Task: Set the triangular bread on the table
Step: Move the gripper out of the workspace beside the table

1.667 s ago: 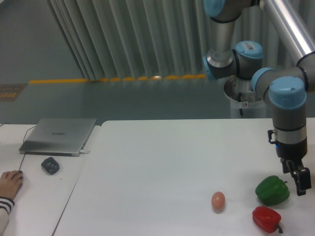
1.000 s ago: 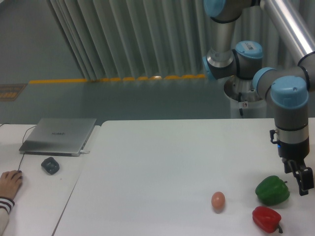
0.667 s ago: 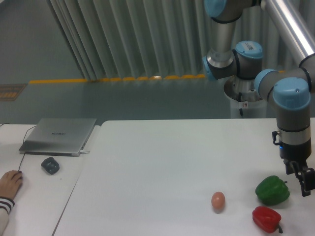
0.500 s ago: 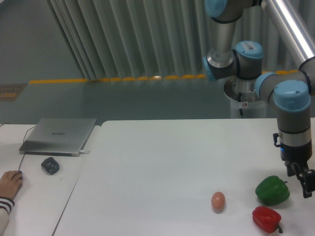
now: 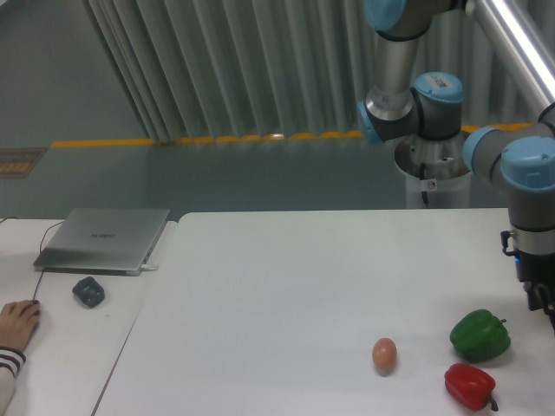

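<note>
Laptop [image 5: 102,239] lid's small logo is unreadable.

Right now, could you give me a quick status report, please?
Gripper at right frame edge, jaw state unclear. Triangular bread not in view. Table carries egg, green pepper, red pepper.

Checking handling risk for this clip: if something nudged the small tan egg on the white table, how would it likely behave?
The small tan egg looks smooth and rounded, so it would probably roll. Nothing touches it on the white table, so little would stop it. Its weight cannot be judged.
</note>
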Controlling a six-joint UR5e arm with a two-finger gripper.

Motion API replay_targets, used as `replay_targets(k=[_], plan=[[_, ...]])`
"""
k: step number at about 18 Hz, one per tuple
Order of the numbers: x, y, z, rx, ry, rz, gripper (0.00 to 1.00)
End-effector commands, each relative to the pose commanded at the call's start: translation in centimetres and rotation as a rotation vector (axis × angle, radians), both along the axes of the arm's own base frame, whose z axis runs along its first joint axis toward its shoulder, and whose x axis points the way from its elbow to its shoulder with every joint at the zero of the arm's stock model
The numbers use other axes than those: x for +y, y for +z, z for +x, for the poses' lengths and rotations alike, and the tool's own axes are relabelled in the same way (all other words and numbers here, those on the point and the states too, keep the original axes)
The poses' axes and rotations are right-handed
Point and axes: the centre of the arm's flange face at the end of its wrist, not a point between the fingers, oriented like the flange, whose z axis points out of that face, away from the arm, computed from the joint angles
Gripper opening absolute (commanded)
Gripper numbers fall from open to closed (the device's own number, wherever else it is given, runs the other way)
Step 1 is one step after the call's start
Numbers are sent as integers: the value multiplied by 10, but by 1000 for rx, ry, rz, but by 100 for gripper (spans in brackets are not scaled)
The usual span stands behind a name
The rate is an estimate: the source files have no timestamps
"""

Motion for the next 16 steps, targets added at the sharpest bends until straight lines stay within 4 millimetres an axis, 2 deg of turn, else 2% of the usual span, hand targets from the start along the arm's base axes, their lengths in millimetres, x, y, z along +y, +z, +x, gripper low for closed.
replay_targets(k=[4, 8, 10, 16], plan=[[-1, 0, 0, 13, -22, -24, 100], [-12, 9, -7, 72, -103, -108, 100], [-29, 10, -20, 67, -92, -108, 100], [-55, 9, -40, 56, -142, -139, 100]])
